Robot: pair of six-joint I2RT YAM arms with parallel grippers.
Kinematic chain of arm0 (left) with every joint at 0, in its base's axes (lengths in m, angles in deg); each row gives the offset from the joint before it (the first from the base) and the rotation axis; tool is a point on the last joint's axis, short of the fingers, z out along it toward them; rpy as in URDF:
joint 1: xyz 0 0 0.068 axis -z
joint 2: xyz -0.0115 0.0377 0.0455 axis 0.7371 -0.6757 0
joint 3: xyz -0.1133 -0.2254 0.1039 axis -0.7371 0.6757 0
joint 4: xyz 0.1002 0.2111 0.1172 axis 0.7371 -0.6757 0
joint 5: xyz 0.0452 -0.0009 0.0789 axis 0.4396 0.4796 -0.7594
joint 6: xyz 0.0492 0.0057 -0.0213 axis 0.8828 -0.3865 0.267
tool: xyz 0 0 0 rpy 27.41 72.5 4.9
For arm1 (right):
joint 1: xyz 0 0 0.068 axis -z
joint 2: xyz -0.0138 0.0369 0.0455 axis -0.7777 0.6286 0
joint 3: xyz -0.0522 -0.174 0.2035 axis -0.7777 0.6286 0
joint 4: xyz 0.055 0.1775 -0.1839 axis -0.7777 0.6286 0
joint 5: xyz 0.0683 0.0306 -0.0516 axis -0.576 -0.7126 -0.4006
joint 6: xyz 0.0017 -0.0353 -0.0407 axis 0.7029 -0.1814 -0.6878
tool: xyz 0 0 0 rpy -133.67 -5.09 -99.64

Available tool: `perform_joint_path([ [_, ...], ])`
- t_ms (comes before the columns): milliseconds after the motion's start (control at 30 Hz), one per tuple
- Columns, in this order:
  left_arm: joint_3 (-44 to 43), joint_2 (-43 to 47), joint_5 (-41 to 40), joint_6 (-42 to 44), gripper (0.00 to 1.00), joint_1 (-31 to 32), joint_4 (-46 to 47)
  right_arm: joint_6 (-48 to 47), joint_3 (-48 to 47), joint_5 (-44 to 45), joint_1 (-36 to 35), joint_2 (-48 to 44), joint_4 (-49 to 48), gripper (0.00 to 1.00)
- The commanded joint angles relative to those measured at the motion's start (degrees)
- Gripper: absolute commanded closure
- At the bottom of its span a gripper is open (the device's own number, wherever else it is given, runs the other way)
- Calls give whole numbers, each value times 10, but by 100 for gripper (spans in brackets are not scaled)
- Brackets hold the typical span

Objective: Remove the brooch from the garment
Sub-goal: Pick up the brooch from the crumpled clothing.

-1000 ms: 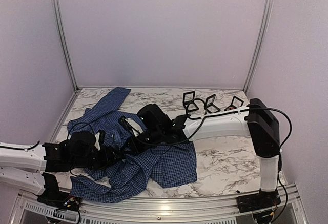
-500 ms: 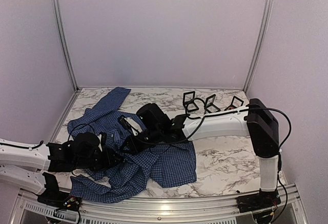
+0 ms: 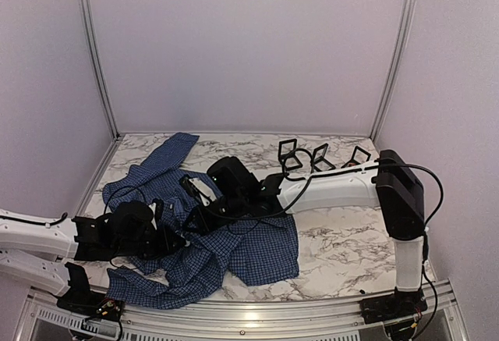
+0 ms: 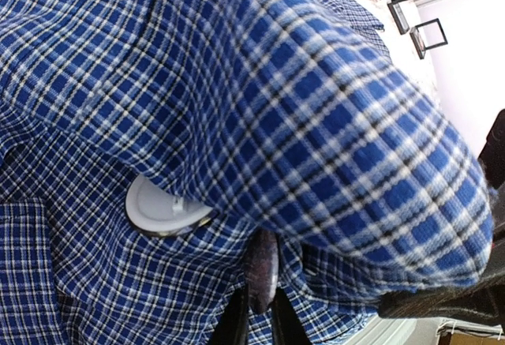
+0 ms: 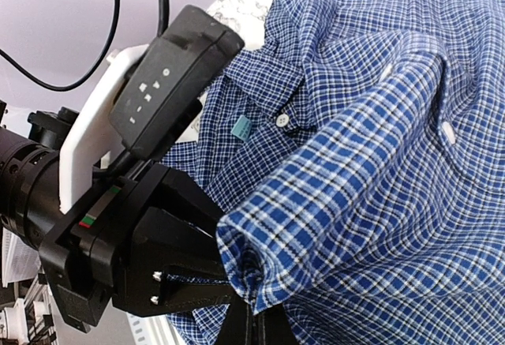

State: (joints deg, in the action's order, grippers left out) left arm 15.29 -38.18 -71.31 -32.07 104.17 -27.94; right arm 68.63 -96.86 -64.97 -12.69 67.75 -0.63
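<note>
Left hand (image 4: 257, 323) closed in; brooch (image 4: 261, 270) dark reddish-brown oval, edge-on under shirt (image 4: 316, 124) fold.

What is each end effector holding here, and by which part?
Right end effector: shut on a bunched fold of the garment. Left end effector: jaws flank a small dark roundish piece, probably the brooch; a firm grip cannot be told.

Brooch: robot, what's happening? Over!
Left gripper pinching brooch. Right gripper shut on shirt fold. Fold overhangs brooch.
</note>
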Motion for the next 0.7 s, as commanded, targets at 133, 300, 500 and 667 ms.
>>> perform_joint_path([
  [133, -33, 15, -14, 45, 100, -6, -14, -18, -38, 54, -7, 1, 31, 100],
  [300, -40, 28, -16, 70, 100, -7, -33, -26, -30, 105, -6, -10, 46, 100],
  [500, -41, 54, -10, 107, 100, -13, -38, -30, -7, 157, -3, -28, 54, 100],
  [667, -46, 57, 14, 142, 100, -21, -30, -31, 4, 177, -1, -37, 56, 100],
])
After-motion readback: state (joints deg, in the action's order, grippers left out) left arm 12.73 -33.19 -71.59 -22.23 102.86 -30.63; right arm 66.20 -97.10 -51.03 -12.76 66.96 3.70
